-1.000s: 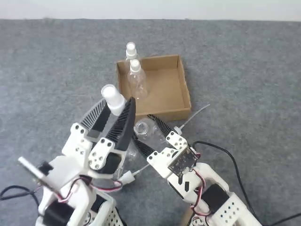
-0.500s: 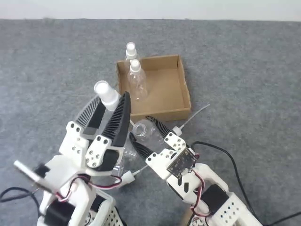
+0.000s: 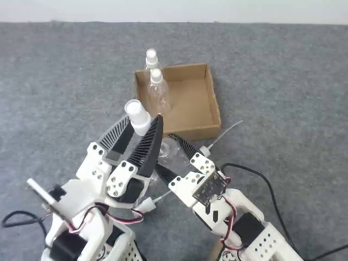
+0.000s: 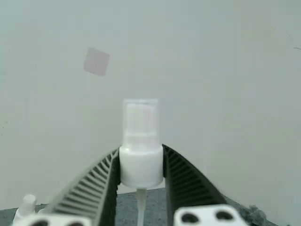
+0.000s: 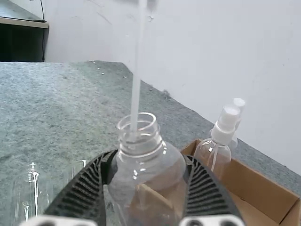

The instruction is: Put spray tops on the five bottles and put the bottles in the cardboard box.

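Left pincer (image 3: 142, 122) clamped on spray top (image 3: 136, 110), its dip tube (image 5: 137, 66) entering the neck of the uncapped bottle (image 5: 143, 155), that bottle gripped in right pincer (image 5: 146, 176) toward the surface's (image 3: 283, 81) near edge, cardboard box (image 3: 213, 106) beyond, one capped bottle (image 3: 160, 93) inside, second capped bottle (image 3: 151, 57) just behind the box.

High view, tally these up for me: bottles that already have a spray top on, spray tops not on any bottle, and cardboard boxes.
Capped bottles: 2
Loose spray tops: 3, one of them held in the left gripper
Cardboard box: 1
Total: 6
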Tool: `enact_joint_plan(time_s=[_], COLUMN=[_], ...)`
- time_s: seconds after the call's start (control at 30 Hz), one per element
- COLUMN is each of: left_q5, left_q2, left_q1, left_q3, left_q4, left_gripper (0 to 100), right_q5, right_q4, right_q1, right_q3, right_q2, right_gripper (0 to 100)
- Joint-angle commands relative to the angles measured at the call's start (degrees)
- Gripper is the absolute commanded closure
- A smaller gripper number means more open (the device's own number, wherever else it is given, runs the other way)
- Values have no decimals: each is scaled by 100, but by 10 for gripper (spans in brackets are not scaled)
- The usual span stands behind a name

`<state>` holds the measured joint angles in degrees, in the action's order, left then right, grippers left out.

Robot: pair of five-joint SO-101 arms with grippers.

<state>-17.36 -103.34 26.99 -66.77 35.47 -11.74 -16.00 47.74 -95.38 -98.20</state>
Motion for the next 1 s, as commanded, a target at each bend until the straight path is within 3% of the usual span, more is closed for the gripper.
enact_joint_plan(time_s=[0.0, 0.97], left_q5=[-35, 290], left_q2=[-105, -97], left_q1=[26, 79], left_q3=[171, -523], left_q4=[70, 229], left_gripper=[988, 986], right_q5=[-79, -35], right_q4=[-13, 57], right_q1=[40, -813], right_q3=[-132, -97], right_q2=[-57, -119], right_gripper=[972, 972])
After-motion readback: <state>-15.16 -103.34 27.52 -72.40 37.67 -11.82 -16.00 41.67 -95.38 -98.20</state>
